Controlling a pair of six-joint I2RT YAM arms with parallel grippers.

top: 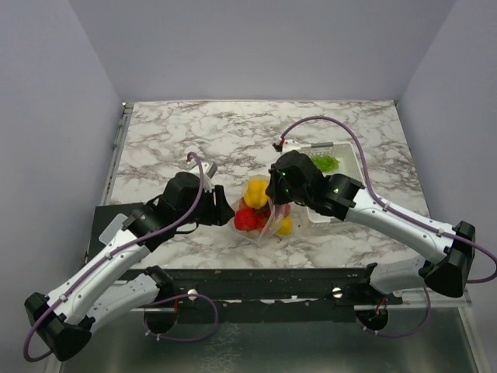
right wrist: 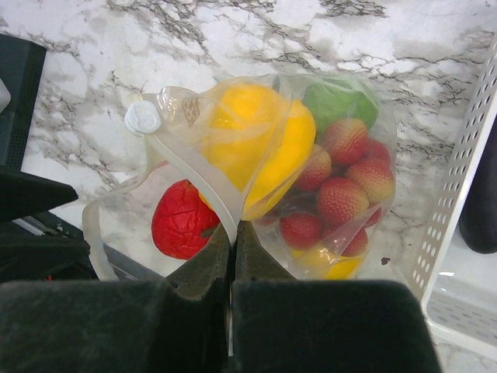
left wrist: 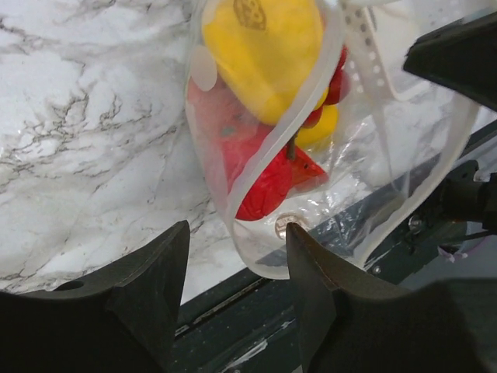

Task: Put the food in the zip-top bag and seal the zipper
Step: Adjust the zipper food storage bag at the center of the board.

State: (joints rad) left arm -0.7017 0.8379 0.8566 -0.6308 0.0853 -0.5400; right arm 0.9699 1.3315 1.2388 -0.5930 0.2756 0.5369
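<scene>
With the right pincer [right wrist: 234, 233] clamped on the bag [right wrist: 311, 179], the open left pincer [left wrist: 237, 249] should close squarely on the zipper [left wrist: 297, 116] before sliding.

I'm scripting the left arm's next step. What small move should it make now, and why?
Likely ease the left gripper forward and close on the zipper: the zip-top bag gapes, and the right gripper pinches it at one spot.
</scene>
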